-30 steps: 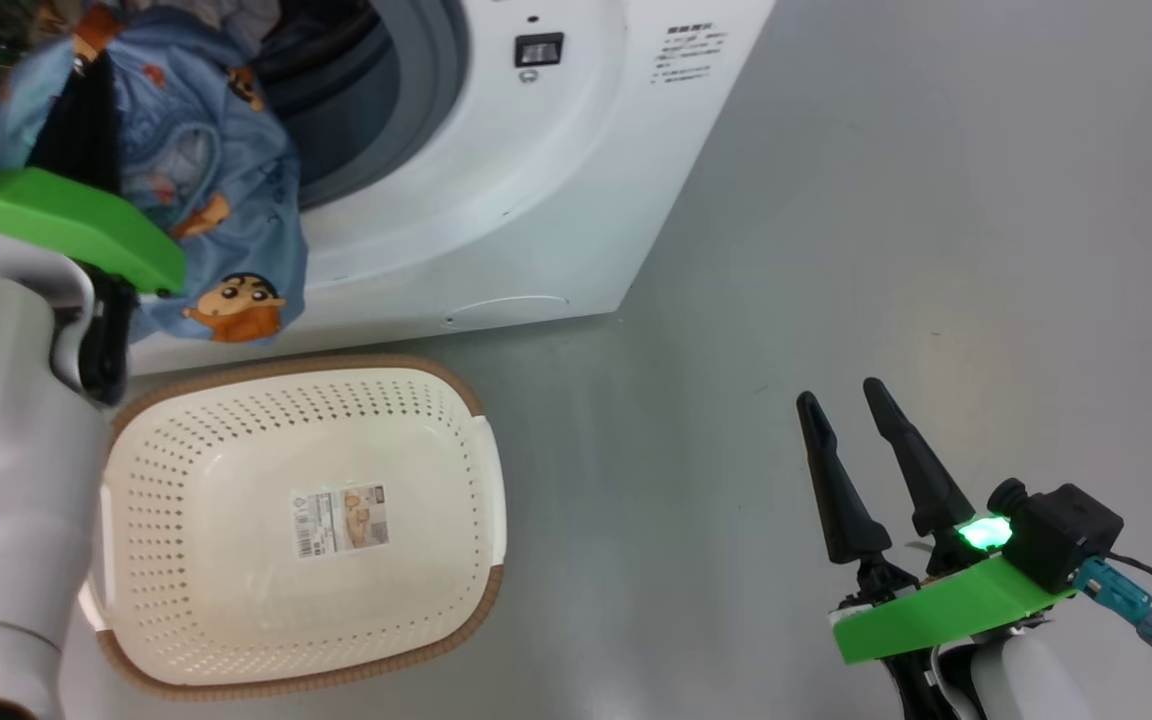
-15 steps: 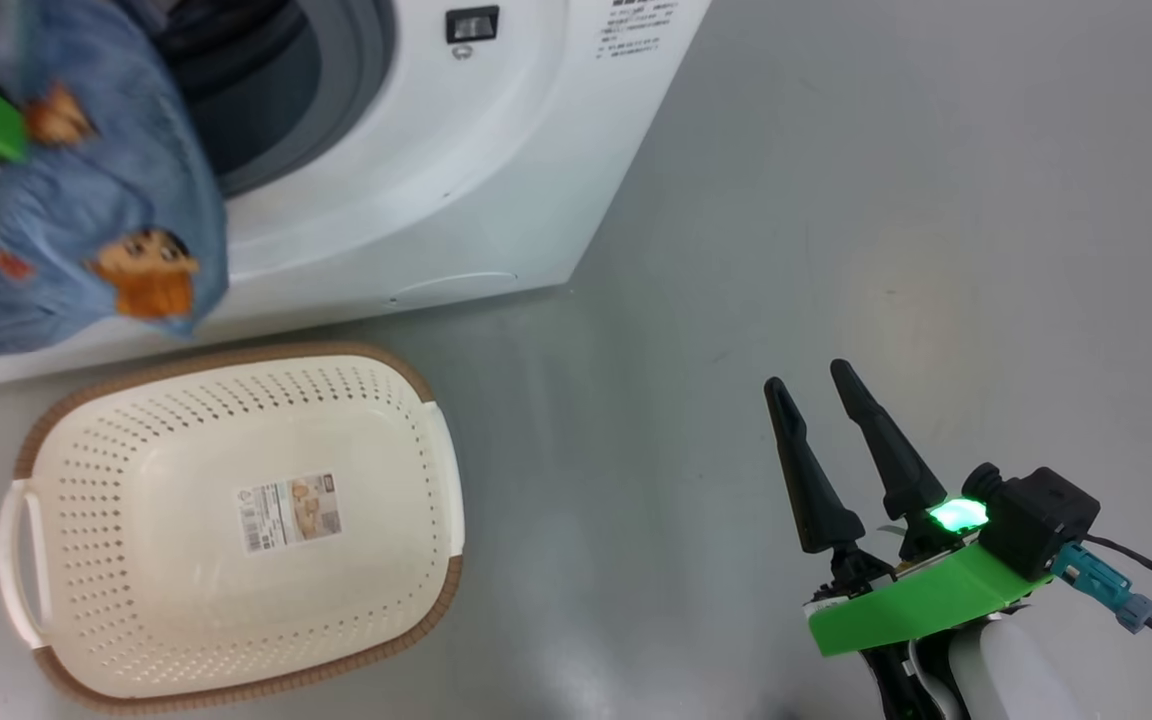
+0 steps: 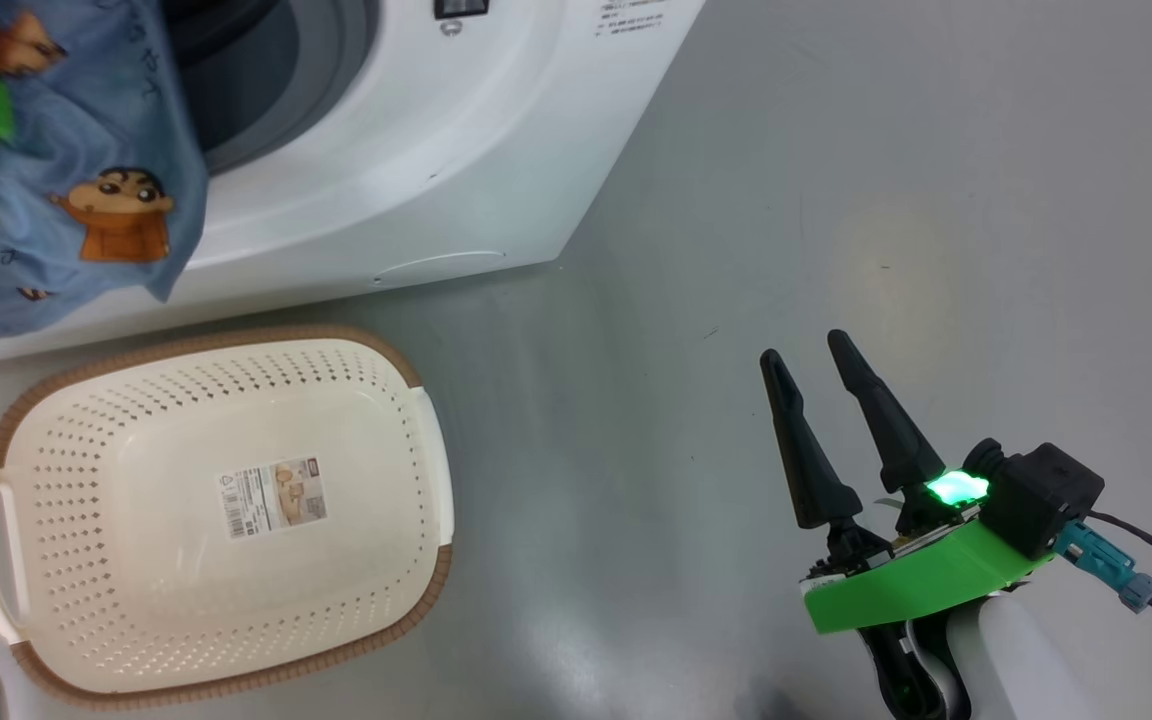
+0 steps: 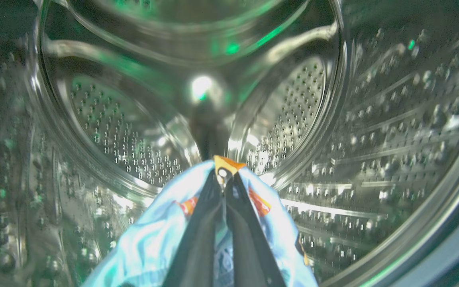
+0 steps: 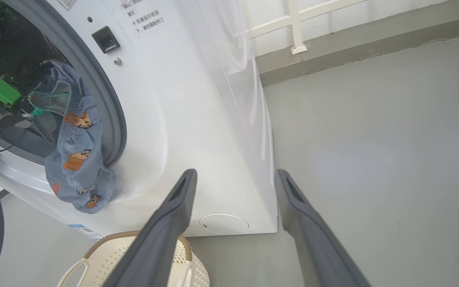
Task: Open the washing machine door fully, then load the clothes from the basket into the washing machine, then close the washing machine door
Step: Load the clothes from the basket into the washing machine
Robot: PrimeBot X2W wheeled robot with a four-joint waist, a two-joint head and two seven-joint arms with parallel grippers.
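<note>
Clearly the loading step is in hand: the left gripper [image 4: 223, 179] is clamped shut on the clothes [image 4: 150, 243], a light blue garment with orange cartoon prints. Its tips reach inside the shiny perforated drum [image 4: 313, 103] of the washing machine [image 3: 416, 150]. Most of the cloth, though, hangs outside (the right wrist view makes this plain), draped over the grey gasket [image 5: 118, 119] and down the white front. Below it the basket [image 3: 336, 580] sits on the floor [image 3: 636, 450] just before the machine, with nothing in it. The right gripper [image 3: 802, 347] hovers well apart from all this, its fingers [image 3: 802, 450] spread and holding nothing.

To do this well, the left arm should probably carry the pinch deeper and lower into the drum before letting go, so that the trailing cloth is drawn in over the gasket rather than left lying on it. A release this near the mouth would likely leave the hem hanging out, where it could slide back or get trapped when the machine is shut. Once the jaws part, a straight pull back along the line of entry should keep the fingers from dragging the garment out.
</note>
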